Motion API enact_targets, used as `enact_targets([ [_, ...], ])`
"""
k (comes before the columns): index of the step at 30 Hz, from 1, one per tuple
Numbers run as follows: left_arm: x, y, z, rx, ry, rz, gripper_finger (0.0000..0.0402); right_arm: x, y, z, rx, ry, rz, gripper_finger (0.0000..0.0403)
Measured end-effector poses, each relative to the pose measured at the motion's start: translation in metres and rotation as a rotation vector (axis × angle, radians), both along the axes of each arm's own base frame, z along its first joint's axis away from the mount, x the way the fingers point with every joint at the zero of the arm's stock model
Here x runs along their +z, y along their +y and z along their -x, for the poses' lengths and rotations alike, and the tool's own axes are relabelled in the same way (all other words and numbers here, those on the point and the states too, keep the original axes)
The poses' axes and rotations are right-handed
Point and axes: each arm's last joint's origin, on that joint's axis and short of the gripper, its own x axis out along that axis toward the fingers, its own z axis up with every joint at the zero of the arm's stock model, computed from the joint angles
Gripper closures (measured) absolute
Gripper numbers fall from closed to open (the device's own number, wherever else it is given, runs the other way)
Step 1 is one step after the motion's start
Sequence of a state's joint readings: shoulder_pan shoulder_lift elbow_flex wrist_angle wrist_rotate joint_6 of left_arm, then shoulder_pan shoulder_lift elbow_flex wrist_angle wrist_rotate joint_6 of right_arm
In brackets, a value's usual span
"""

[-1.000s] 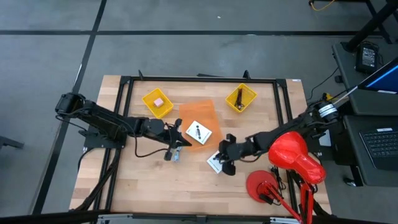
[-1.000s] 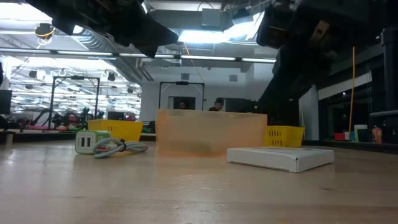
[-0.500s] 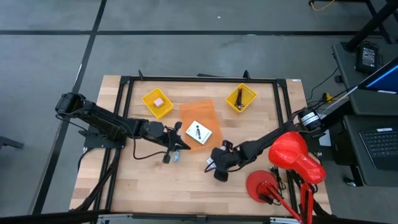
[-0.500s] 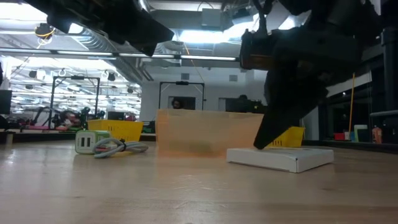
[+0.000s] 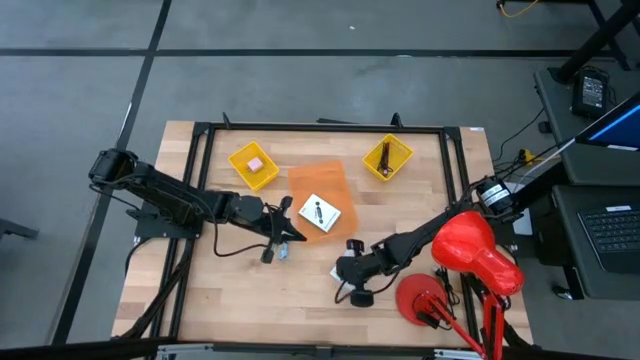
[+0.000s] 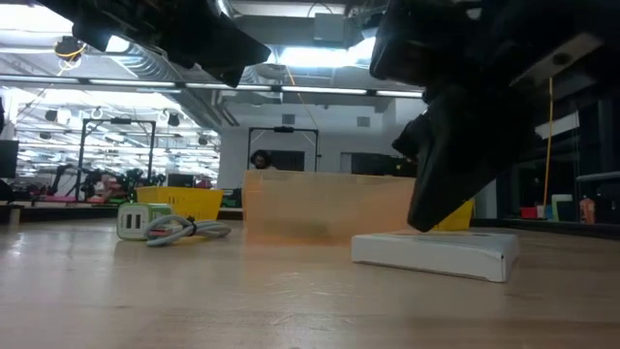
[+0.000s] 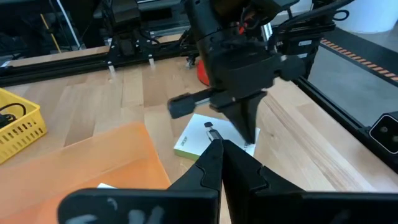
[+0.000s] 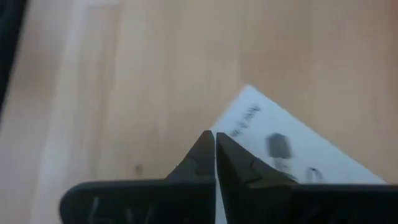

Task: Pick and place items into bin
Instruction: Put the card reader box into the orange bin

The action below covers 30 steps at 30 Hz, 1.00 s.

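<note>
Thin boxes are the job here: one white box [image 5: 319, 213] sits in the orange bin [image 5: 312, 183], the other [image 6: 436, 253] lies flat on the table [image 5: 240, 300] under the right gripper [image 5: 349, 279], whose jaws are clenched and empty. It looks light, stiff, slick; pinching an edge seems best. Left gripper [image 5: 290, 232], also clenched, waits beside the bin.

The table [image 5: 240, 290] is pale planked wood, smooth and matt. The bin [image 5: 320, 185] beside the yellow baskets [image 5: 253, 165] looks like translucent orange plastic. The box [image 8: 292, 152] looks like matt white cardboard.
</note>
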<state>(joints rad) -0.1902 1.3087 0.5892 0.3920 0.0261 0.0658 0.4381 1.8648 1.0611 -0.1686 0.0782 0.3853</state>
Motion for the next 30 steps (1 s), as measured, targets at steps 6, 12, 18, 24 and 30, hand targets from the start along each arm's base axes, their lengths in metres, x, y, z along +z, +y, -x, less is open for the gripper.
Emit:
enact_targets([
  [6,0.000,0.000,0.000,0.000,0.000,0.001,0.0399,0.004,0.003,-0.004,0.103,-0.063,-0.009,0.0403],
  [12,0.000,0.000,0.000,0.001,0.000,0.002,0.0400,0.016,-0.001,0.002,0.061,-0.046,0.003,0.0403],
  [18,-0.005,-0.001,-0.002,-0.025,0.021,0.009,0.0400,0.029,-0.004,0.020,-0.089,0.045,0.006,0.0403],
  [24,-0.012,-0.011,-0.014,-0.075,0.071,0.024,0.0400,0.024,0.005,0.032,-0.180,0.132,-0.009,0.0403],
  [30,-0.023,-0.016,-0.033,-0.033,0.174,0.108,0.0400,0.022,0.011,0.043,-0.275,0.157,0.042,0.0403],
])
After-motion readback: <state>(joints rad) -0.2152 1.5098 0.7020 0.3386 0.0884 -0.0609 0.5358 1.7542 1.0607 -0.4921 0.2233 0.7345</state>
